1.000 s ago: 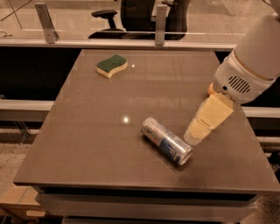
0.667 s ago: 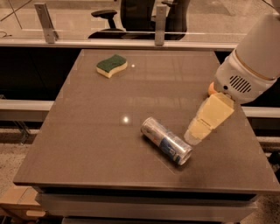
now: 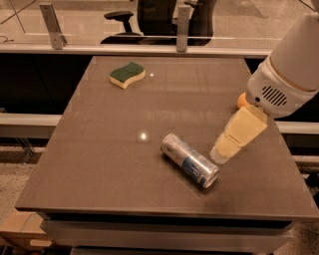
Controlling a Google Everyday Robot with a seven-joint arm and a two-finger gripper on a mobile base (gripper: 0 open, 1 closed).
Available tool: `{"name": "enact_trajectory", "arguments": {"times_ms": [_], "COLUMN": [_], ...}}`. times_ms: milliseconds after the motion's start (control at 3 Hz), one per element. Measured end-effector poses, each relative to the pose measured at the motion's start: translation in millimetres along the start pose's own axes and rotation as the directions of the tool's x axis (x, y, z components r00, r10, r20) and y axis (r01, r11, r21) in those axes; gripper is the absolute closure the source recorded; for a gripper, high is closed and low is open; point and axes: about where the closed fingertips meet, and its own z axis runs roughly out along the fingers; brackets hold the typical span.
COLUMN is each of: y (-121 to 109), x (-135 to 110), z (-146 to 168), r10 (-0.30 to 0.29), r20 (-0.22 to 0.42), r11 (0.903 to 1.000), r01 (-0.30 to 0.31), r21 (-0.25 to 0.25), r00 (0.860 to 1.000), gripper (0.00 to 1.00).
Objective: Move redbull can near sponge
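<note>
The redbull can (image 3: 190,160) lies on its side on the brown table (image 3: 99,149), near the front right, its long axis running from upper left to lower right. The sponge (image 3: 127,74), dark green over pale yellow, rests at the far left of the table, well apart from the can. My gripper (image 3: 223,152) hangs from the white arm (image 3: 291,64) on the right, its tip just right of the can's right end and well above the table. It holds nothing that I can see.
A round orange fruit (image 3: 242,100) peeks out behind the arm at the table's right side. A rail with metal posts (image 3: 182,22) runs behind the table, with an office chair (image 3: 149,12) beyond it. A cardboard box (image 3: 17,230) sits on the floor at front left.
</note>
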Motion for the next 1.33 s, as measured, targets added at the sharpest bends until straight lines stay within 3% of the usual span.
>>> {"name": "enact_trajectory", "arguments": {"times_ms": [667, 1333], "y": [14.2, 65.2], "x": [-0.1, -12.9], "z": [20.5, 55.1], "r10": [0.041, 0.009], "r20": [-0.020, -0.059], "r11": [0.9988, 1.0000], "r01": [-0.041, -0.009], "r21": [0.028, -0.004], "r00": [0.999, 0.998], "gripper": [0.00, 0.00]}}
